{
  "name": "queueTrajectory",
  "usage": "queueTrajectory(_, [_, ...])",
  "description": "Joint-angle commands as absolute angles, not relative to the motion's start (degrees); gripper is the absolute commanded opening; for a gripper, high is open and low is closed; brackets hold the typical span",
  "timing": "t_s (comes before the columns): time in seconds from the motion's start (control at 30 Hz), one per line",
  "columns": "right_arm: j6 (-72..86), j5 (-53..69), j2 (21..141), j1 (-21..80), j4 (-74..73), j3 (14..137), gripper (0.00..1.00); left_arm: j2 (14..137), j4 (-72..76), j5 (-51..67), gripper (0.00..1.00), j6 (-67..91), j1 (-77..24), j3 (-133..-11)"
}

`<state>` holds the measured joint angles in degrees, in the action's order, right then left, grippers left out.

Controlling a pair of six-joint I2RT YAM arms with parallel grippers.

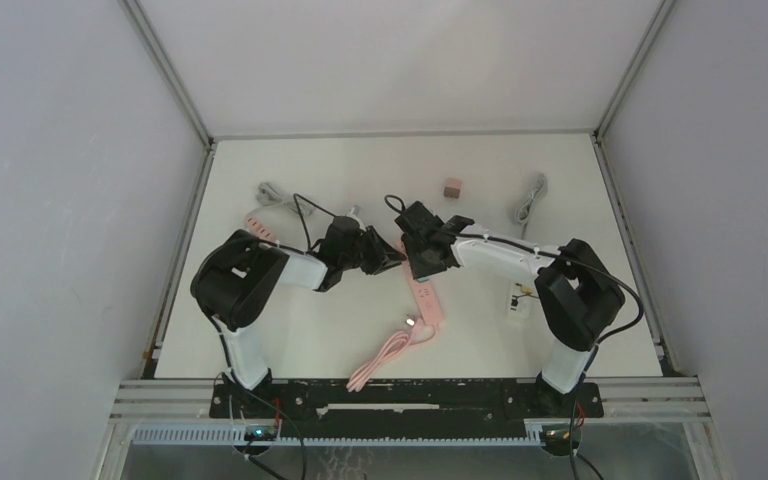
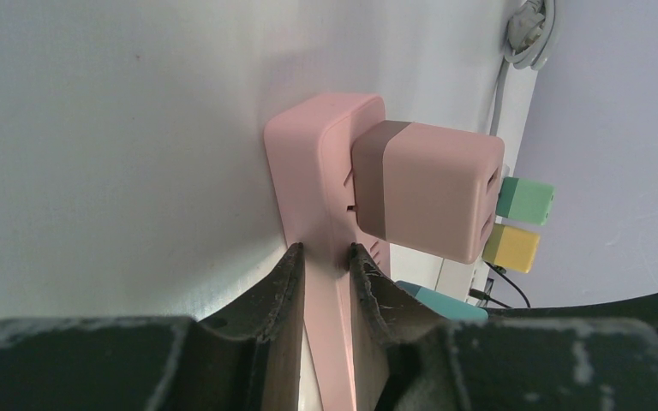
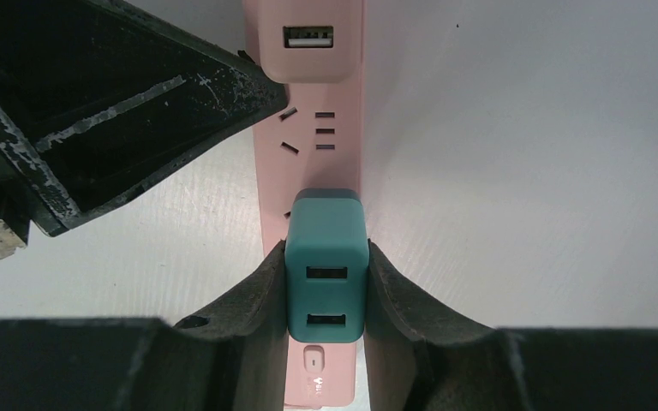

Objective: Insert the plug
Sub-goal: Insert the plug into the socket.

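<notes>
A pink power strip (image 1: 427,297) lies mid-table, its pink cable (image 1: 388,352) running toward the front edge. My left gripper (image 2: 326,250) is shut on the strip (image 2: 313,171), pinching its thickness at one long edge. A pink adapter (image 2: 424,193) is plugged in at the strip's far end. My right gripper (image 3: 326,248) is shut on a teal plug (image 3: 326,265), which stands against the strip's face (image 3: 313,137) just below free sockets. Its prongs are hidden. From above, the left gripper (image 1: 385,258) and the right gripper (image 1: 425,262) meet over the strip's far end.
A white power strip (image 1: 517,298) lies to the right, holding a green plug (image 2: 524,199) and a yellow plug (image 2: 511,247). A small pink cube (image 1: 452,187) and grey cable bundles (image 1: 530,200) (image 1: 270,192) lie farther back. The left gripper's black body (image 3: 94,111) sits close beside the right one.
</notes>
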<state>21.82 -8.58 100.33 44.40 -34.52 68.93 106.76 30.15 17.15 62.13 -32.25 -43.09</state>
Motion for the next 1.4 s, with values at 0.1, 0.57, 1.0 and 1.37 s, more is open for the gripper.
queueTrajectory(0.1, [20.0, -9.4, 103.3, 47.3, -34.6, 67.2, 0.0, 109.2, 25.1, 14.5, 0.26, 61.2, -33.4, -41.5])
queueTrajectory(0.57, [22.1, -6.1, 105.6, 44.3, -36.3, 65.5, 0.0, 109.3, 25.1, 14.6, 0.26, 61.2, -33.4, -41.6])
queueTrajectory(1.0, [21.5, -7.3, 109.2, 49.2, -36.3, 66.6, 0.0, 109.3, 25.1, 14.6, 0.26, 61.4, -33.5, -41.6])
queueTrajectory(1.37, [23.8, -4.7, 108.3, 44.6, -36.7, 64.7, 0.0, 109.1, 25.1, 14.5, 0.26, 61.4, -33.5, -41.4])
